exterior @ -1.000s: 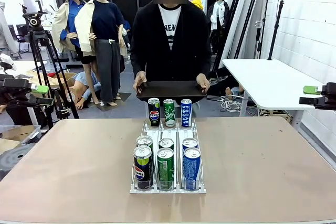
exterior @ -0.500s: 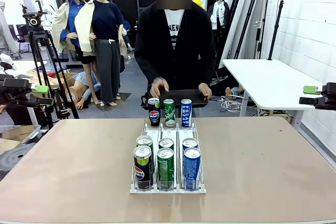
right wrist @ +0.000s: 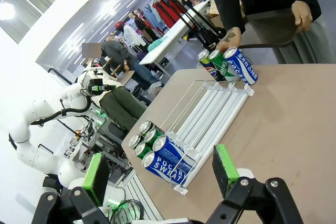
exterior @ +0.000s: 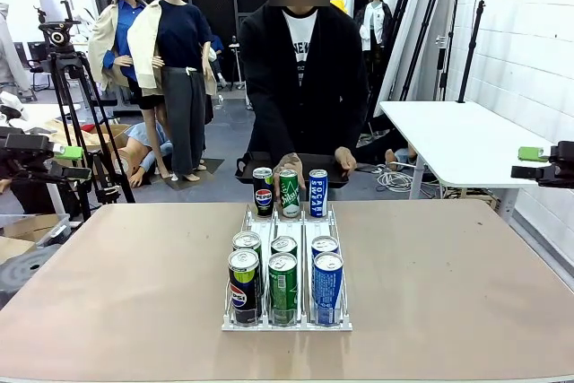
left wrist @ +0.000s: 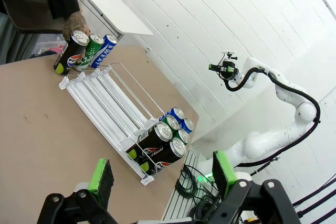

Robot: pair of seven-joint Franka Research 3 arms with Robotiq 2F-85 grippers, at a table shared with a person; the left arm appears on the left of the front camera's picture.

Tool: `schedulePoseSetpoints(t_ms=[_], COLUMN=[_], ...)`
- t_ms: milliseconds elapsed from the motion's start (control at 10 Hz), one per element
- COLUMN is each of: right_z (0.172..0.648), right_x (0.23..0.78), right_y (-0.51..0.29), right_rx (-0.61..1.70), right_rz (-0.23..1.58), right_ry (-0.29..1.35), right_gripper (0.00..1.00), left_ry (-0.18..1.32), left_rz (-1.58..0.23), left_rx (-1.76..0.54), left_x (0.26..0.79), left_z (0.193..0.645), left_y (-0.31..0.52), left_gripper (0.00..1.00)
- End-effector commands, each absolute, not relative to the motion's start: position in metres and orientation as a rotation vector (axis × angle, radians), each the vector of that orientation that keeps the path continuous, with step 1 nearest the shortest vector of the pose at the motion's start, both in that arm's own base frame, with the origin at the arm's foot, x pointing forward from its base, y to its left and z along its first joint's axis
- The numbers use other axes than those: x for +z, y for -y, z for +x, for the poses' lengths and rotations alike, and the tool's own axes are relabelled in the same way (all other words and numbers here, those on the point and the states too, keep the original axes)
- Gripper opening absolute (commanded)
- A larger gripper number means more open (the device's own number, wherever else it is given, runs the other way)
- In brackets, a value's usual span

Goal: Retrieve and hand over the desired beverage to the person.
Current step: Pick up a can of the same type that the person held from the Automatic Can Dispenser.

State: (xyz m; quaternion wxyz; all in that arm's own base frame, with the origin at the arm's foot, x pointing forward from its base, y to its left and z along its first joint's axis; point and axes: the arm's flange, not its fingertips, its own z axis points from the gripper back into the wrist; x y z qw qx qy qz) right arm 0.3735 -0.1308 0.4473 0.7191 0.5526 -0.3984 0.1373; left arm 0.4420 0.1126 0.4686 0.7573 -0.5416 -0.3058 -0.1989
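The person [exterior: 300,60], in a black jacket over a white lettered T-shirt, stands at the far edge. One hand [exterior: 345,159] holds a black tray [exterior: 256,163]. The other hand [exterior: 289,166] rests at the green can [exterior: 289,193], which stands between a Pepsi can [exterior: 263,190] and a blue Pocari can [exterior: 318,192] at the far end of the white rack [exterior: 287,221]. Several more cans [exterior: 283,286] fill the rack's near end. My left gripper [exterior: 70,152] [left wrist: 161,177] and right gripper [exterior: 531,154] [right wrist: 160,174] hang open and empty, off the table's sides.
A white side table [exterior: 457,145] stands at the back right. A camera tripod [exterior: 67,69] and boxes sit at the back left. Bare brown tabletop [exterior: 117,284] lies on both sides of the rack.
The person lowered the tray behind the far cans and brought one hand off it to the green can. Neither arm moved.
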Motion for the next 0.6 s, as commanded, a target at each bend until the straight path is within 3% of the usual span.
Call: schedulePoseSetpoints(t_ms=[0, 500], right_z=[0.3734, 0.3734], right_x=[0.4465, 0.4465], right_y=[0.1304, 0.1304], right_rx=[0.302, 0.302], right_rz=[1.227, 1.227], right_ry=[0.881, 0.881], right_gripper=[1.00, 1.00], left_ry=[0.671, 0.671], left_rz=[-1.175, -1.175], left_rx=[-0.431, -0.431], left_x=[0.4691, 0.4691], left_z=[0.4419, 0.4419], left_y=[-0.1138, -0.1138], left_gripper=[1.00, 1.00])
